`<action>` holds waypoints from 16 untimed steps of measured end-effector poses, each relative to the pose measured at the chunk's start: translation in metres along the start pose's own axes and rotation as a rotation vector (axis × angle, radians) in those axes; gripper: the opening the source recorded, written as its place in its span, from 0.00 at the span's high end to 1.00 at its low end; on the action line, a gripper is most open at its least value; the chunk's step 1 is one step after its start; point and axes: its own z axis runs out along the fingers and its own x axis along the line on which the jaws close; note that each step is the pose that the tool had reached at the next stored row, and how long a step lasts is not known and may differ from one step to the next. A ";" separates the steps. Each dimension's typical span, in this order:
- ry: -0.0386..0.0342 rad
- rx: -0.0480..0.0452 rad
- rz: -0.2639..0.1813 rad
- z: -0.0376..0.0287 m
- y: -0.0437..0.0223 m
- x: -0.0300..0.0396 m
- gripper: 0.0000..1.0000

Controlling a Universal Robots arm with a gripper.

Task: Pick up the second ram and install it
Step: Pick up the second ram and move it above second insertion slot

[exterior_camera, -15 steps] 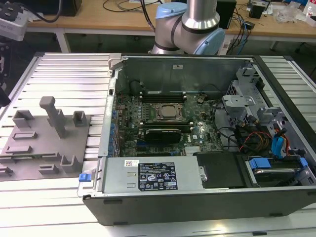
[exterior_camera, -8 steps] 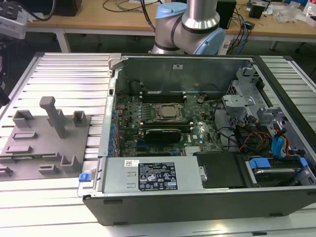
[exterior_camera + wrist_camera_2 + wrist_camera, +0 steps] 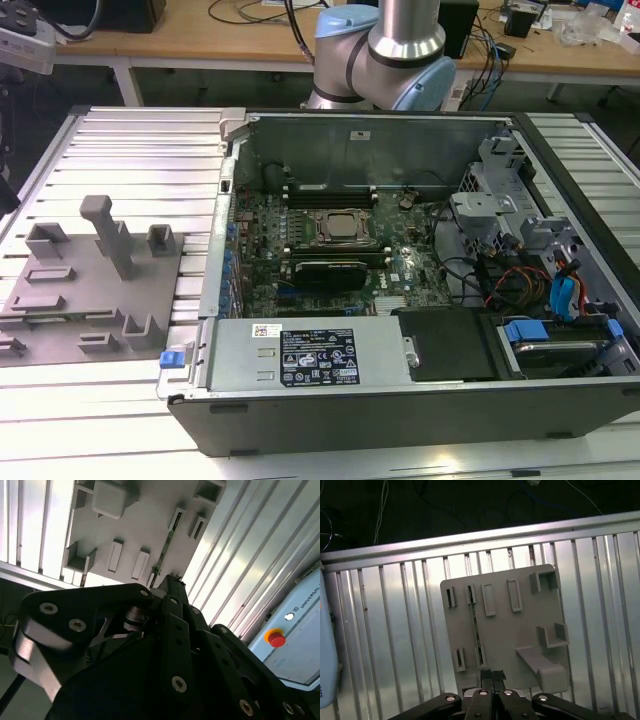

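Observation:
The second ram (image 3: 474, 630) is a thin dark stick standing on its edge in the slots of the grey tray (image 3: 520, 630). In the second wrist view the ram (image 3: 165, 545) runs as a slim dark line across the same tray (image 3: 145, 525). My gripper (image 3: 492, 674) hangs well above the tray, its two fingertips (image 3: 485, 676) pressed together with nothing between them, roughly in line with the ram's near end. In the exterior view the tray (image 3: 60, 320) lies at the left, beside the open computer case (image 3: 235, 350).
Inside the case sit the motherboard with its processor socket (image 3: 343, 227), dark memory slots (image 3: 330, 188) behind it, a ribbed black block (image 3: 325, 272) in front, cables and drive bays (image 3: 560, 300) at the exterior view's right. A tall peg (image 3: 112, 235) rises from the tray. Ribbed metal tabletop (image 3: 385, 645) surrounds it.

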 end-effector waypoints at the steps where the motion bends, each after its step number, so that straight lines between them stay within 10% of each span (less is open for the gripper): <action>1: 0.0000 0.0000 0.000 0.0000 0.0000 0.0000 0.89; 3: -0.0001 0.0000 0.000 0.0000 0.0000 0.0000 0.70; 16: -0.0057 -0.0008 -0.007 0.0222 0.0005 0.0068 0.70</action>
